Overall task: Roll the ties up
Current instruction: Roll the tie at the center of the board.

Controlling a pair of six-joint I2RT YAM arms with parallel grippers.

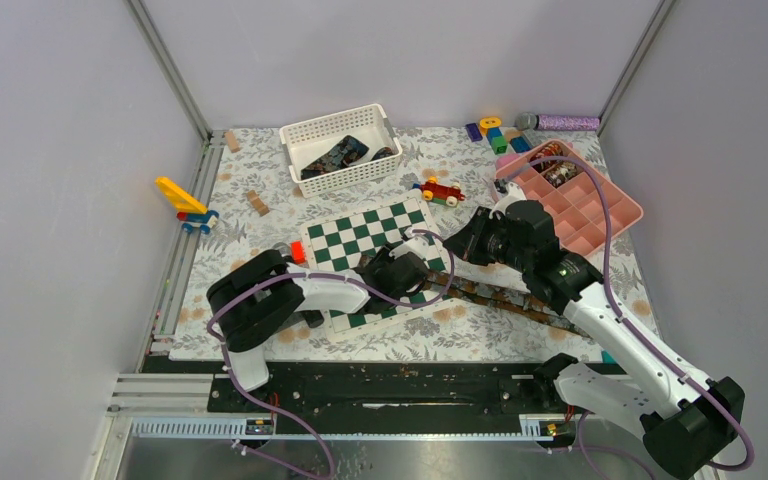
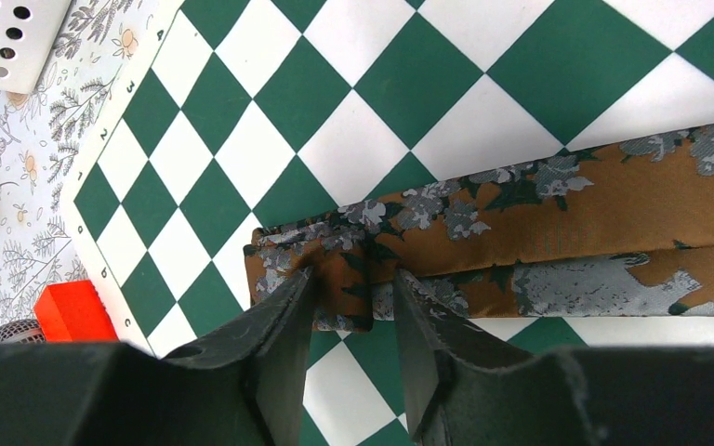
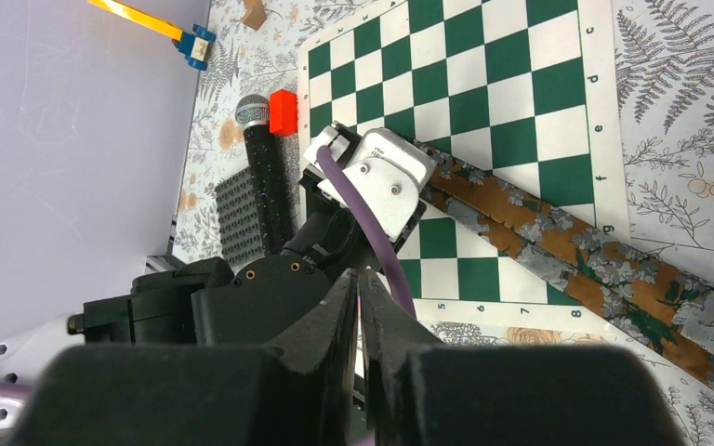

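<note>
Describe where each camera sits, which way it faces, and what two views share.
Top external: high behind the table, looking down; left arm and right arm show.
Left wrist: close over the chessboard, facing down; left gripper straddles the tie.
Right wrist: raised, facing the left arm; right gripper shows, shut.
Shared: all see tie and chessboard.

A rust-brown tie [image 2: 604, 200] flowered in grey-blue stands out against a green-and-white checked chessboard [image 2: 446, 93], a white table cover [image 1: 240, 240] printed with grey ferns, a pink tray [image 1: 622, 213], a white basket [image 1: 328, 126] and a red block [image 2: 74, 311].
</note>
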